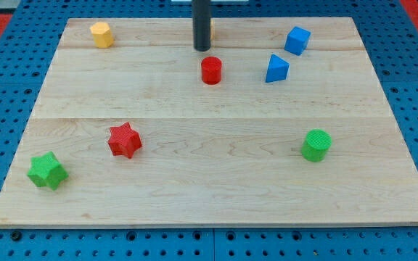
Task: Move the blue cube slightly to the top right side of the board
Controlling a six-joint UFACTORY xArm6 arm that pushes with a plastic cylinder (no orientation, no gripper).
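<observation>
tool tip (202, 48) stood near the view's top edge of the surface (209, 181), a bare rod touching no block, with the blue cube (297, 40) well off to its right and the red cylinder (210, 70) just below it.

Straight dark rod (202, 22), coming down from the view's top edge, a little left of centre. Upright, with no visible tilt. Upper part cut off by the view's top edge, so no arm or wrist to be seen. My tip (202, 48) down at the far part of the desk (209, 174), resting at surface height. No fingers on it.
</observation>
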